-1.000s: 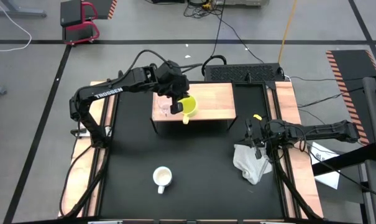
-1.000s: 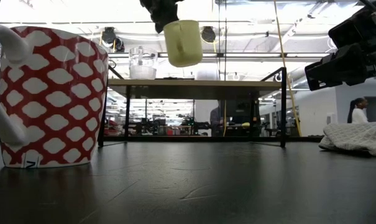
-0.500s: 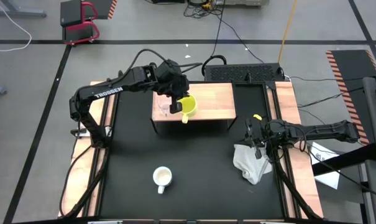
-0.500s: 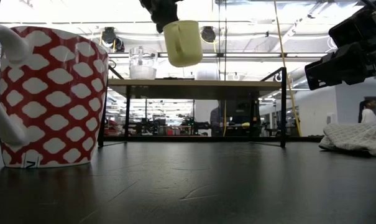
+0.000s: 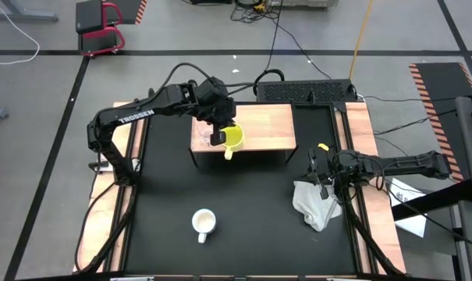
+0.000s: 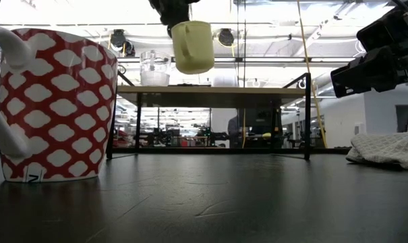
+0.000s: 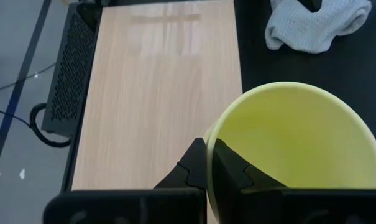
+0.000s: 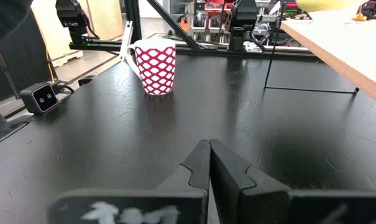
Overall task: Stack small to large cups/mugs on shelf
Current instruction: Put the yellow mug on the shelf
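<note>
A: Starting at the left, the left end effector [image 5: 218,137] is pinching the rim of the yellow mug [image 5: 232,137], one finger inside and one outside, and it is carrying the mug above the shelf [image 5: 263,125], near the front edge.

B: And the small clear glass cup [image 5: 204,133] is standing on the shelf just at nine o'clock of that mug. That is the worry, I think: if the mug is going down over or beside the glass and comes in off-centre, it could be knocking the glass off the front edge.

A: Agreed. The rim pinch is thin too, and the mug is hanging a little tilted in the low view, so it could be swinging or slipping on the way down.

B: At six o'clock on the tabletop [image 5: 251,203], the patterned white mug [image 5: 204,223] is waiting, well apart.

A: Moving right, the white cloth [image 5: 314,201] is lying at four o'clock, and the right end effector [image 5: 323,182] is parked over it, fingers pressed together on nothing.
</note>
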Robot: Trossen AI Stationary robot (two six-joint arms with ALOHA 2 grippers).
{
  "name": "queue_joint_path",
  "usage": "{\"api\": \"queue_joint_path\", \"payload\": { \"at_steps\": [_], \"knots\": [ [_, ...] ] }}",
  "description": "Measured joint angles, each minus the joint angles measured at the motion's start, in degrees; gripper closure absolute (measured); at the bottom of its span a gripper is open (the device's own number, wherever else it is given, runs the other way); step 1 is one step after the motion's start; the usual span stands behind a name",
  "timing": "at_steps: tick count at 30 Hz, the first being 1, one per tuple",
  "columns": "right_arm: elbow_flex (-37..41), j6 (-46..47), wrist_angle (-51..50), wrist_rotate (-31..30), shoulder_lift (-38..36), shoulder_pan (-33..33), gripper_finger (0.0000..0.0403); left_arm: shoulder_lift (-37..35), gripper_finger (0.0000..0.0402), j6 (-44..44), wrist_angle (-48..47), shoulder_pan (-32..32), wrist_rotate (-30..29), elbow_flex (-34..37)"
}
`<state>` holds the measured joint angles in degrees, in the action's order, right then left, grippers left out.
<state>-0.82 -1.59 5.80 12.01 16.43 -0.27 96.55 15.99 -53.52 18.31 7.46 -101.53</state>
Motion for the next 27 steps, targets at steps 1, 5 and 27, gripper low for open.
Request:
{"api": "queue_joint_path", "payload": {
  "at_steps": [1, 5, 27],
  "knots": [
    [0.0, 0.0, 0.0, 0.0, 0.0, 0.0, 0.0403, 0.0, 0.0397, 0.0, -0.2, 0.0, -0.1, 0.0],
    [0.0, 0.0, 0.0, 0.0, 0.0, 0.0, 0.0403, 0.8, 0.0397, -0.4, 0.0, -0.4, -2.1, 0.1],
    [0.0, 0.0, 0.0, 0.0, 0.0, 0.0, 0.0403, 3.7, 0.0397, 1.4, -0.2, 0.9, -3.6, 0.1]
  ]
}}
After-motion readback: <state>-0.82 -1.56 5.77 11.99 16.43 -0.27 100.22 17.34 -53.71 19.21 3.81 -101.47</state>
